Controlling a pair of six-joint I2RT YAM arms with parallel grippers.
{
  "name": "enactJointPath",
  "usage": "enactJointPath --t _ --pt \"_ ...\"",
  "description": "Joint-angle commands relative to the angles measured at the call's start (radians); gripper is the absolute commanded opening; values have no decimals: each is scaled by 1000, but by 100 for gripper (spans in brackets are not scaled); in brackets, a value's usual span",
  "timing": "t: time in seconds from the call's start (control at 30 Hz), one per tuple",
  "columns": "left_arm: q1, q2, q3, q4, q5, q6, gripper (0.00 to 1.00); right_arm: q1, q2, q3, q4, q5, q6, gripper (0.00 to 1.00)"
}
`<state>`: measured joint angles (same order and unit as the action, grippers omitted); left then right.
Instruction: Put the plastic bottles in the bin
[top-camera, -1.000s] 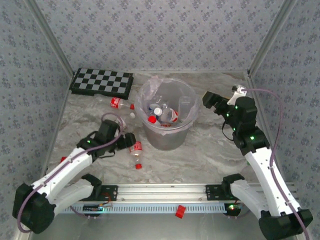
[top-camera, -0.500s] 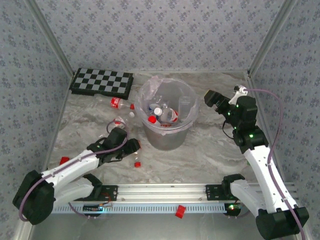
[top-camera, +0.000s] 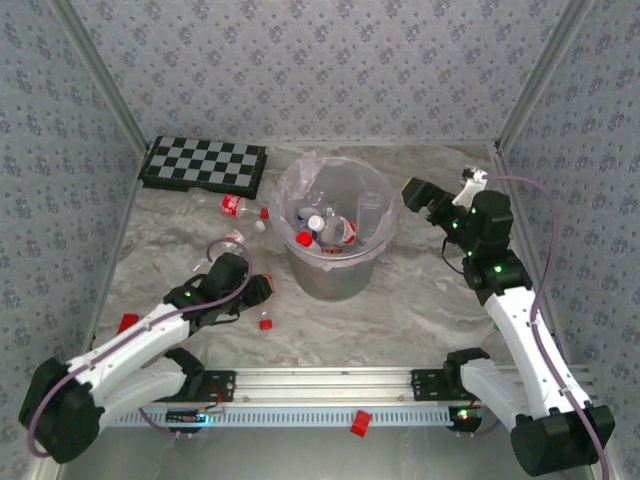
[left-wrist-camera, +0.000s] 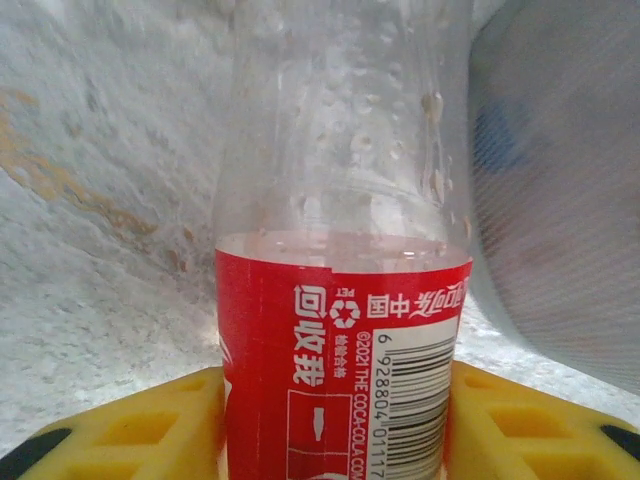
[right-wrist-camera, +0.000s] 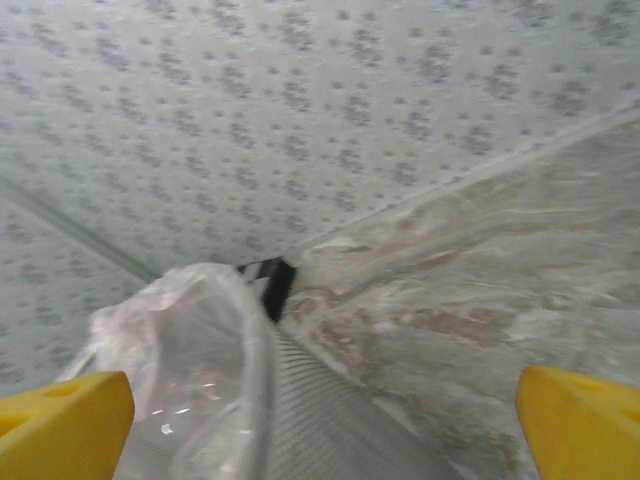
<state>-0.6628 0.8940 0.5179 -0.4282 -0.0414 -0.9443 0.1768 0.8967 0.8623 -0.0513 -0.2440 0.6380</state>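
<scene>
Clamping a red-labelled bottle (left-wrist-camera: 340, 380) between its yellow fingers (left-wrist-camera: 130, 430), the left gripper (top-camera: 258, 292) sits at 8 o'clock of the bin (top-camera: 335, 275); the right gripper (top-camera: 412, 193), jaws spread wide and empty, hovers near its 3 o'clock.

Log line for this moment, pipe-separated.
left tool: shut on red-label bottle | right tool: open, empty, near bin

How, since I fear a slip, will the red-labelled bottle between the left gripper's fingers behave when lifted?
The bottle looks empty apart from droplets, so it is probably light. Its thin clear wall may dent where the left gripper squeezes. Its glossy round side could slip, or roll if dropped.
</scene>
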Motion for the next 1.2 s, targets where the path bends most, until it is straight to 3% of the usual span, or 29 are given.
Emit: enactJointPath --t 0.0,0.23,0.43,0.53,0.67,0.9,1.17 --pt "16 -78 101 -114 -67 108 39 20 24 -3 195 -177 42 100" --pt "115 -61 364 -180 -66 411 37 146 103 198 42 -156 -97 100" --pt "117 -18 537 -152 -68 576 36 273 240 468 -58 -231 -178 100" --pt "83 -16 546 -67 -41 620 35 341 349 631 -179 -262 -234 100" --pt "3 -37 497 66 -57 663 30 406 465 810 -354 -189 -311 100" --pt "-125 -43 475 101 -180 756 26 438 606 909 -359 -250 -275 100" --pt "-154 1 483 123 -161 802 26 456 756 1010 -343 -409 -242 93"
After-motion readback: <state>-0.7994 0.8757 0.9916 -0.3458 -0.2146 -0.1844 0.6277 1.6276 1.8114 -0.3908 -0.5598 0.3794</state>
